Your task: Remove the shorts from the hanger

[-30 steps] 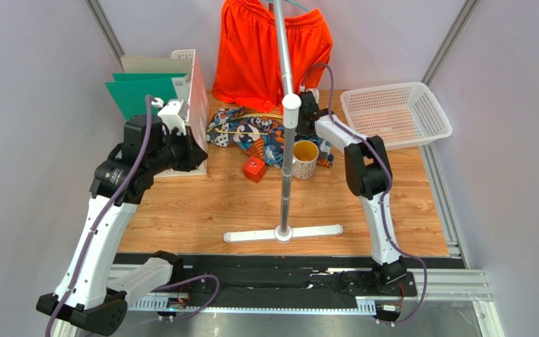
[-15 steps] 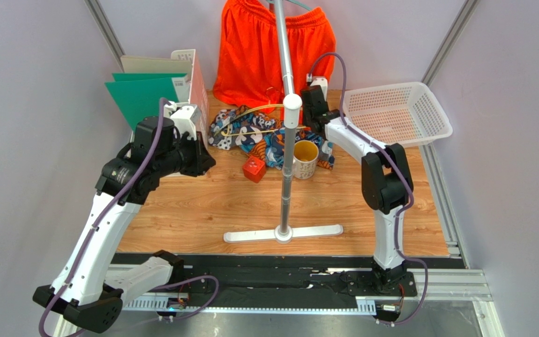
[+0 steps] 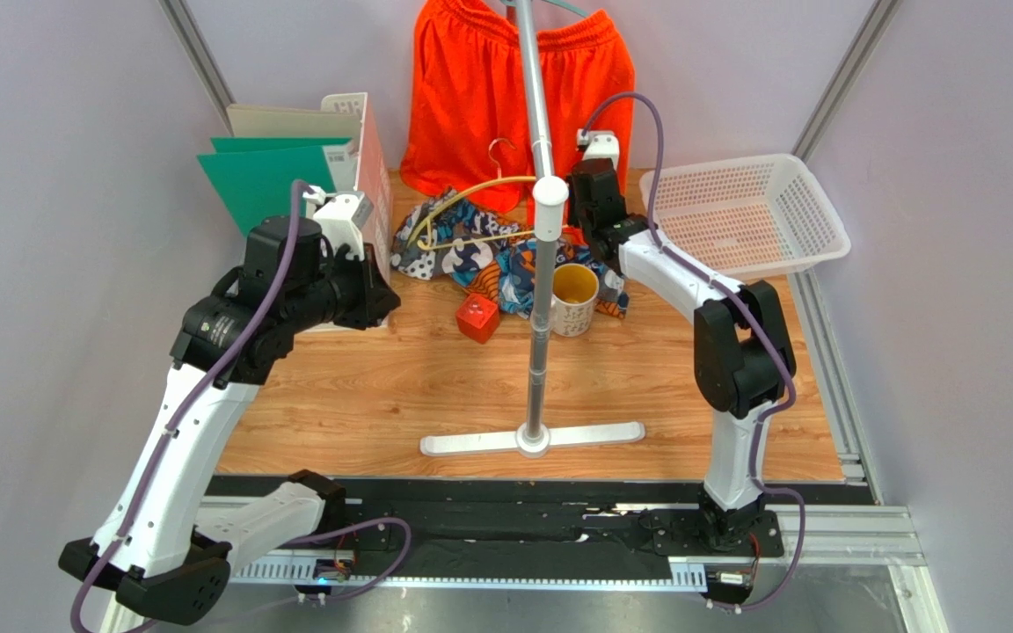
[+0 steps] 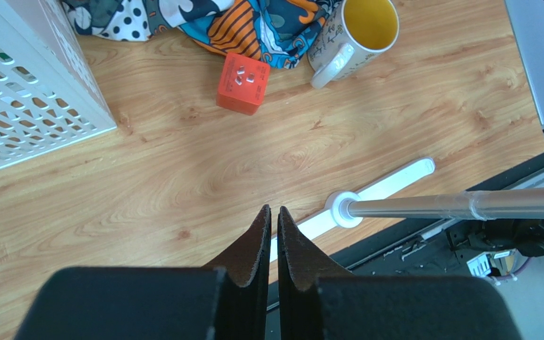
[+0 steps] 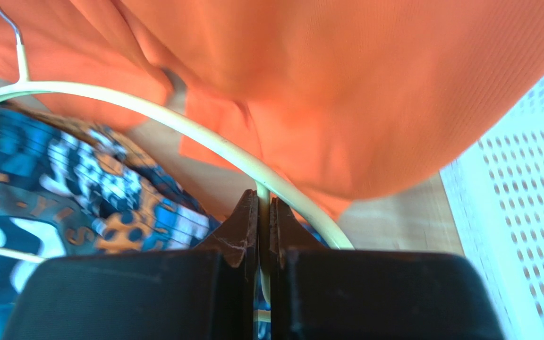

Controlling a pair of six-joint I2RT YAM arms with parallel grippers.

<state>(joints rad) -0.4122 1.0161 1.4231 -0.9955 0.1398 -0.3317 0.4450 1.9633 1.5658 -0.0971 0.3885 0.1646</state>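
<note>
My right gripper is pinched tight on the cream hanger, jaws nearly together with the thin arm of it between them, up by the far edge of the table and right in front of the orange shorts, which hang from the rack above that edge. The printed shorts lie heaped on the wood at the middle of the far edge, below the hanger, and I cannot tell whether cloth is caught on its lower bar. My left gripper hangs over the left side of the table beside the white file rack, jaws drawn narrow, nothing in them. Here's the worry: nothing pins that printed heap down, so if the bar is snagged, a pull could drag the cloth along and knock the mug or the red cube sitting against it. The arm is thin and round, so it could twist or slide in my grip. And the hook sits close to the orange hem and the pole; a careless swing could catch either.
</note>
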